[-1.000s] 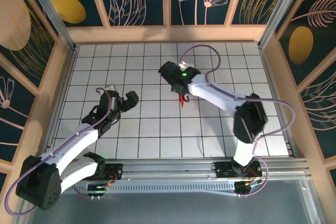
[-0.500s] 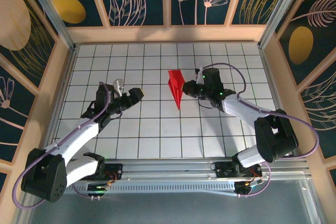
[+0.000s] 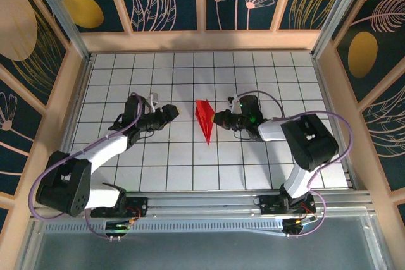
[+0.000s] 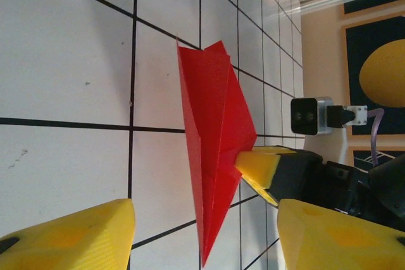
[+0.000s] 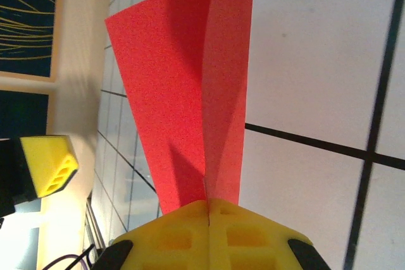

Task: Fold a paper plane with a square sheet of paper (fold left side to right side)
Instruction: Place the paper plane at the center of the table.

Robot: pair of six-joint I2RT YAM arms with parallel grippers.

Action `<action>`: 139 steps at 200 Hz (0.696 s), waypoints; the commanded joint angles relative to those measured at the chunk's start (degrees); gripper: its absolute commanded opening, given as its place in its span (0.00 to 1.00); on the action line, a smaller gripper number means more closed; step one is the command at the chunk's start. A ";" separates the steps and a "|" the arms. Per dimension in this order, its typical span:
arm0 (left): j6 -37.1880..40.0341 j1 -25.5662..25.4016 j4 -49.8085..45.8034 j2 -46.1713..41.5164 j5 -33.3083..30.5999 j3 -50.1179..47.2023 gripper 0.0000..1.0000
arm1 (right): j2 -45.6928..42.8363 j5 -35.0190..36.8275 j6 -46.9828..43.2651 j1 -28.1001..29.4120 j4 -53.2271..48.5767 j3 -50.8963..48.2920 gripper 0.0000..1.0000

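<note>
- We see the right gripper (image 5: 209, 210) clenched on the paper plane (image 3: 204, 118), which sticks out beyond its fingertips.
- Our left gripper (image 3: 173, 112) is released, with the plane just ahead.

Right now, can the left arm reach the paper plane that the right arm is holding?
Probably yes. The left end effector is open beside the paper plane, with bare table between them. The right end effector grips the opposite side, leaving this edge free.

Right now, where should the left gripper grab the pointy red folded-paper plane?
I'd pinch the slim red paper plane on its free left flap, mid-length, coming from the left: the right gripper clamps its right side, and the near tip tapers too thin.
</note>
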 commanded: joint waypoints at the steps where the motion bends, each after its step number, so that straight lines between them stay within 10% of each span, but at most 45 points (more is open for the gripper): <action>1: -0.60 -1.98 1.40 3.07 0.23 2.29 0.61 | 1.43 -0.66 -0.28 -0.36 3.15 -1.10 0.00; 139: 0.19 -7.60 2.50 24.29 -1.61 14.31 0.48 | 3.25 0.14 -1.43 -0.53 1.68 -1.35 0.00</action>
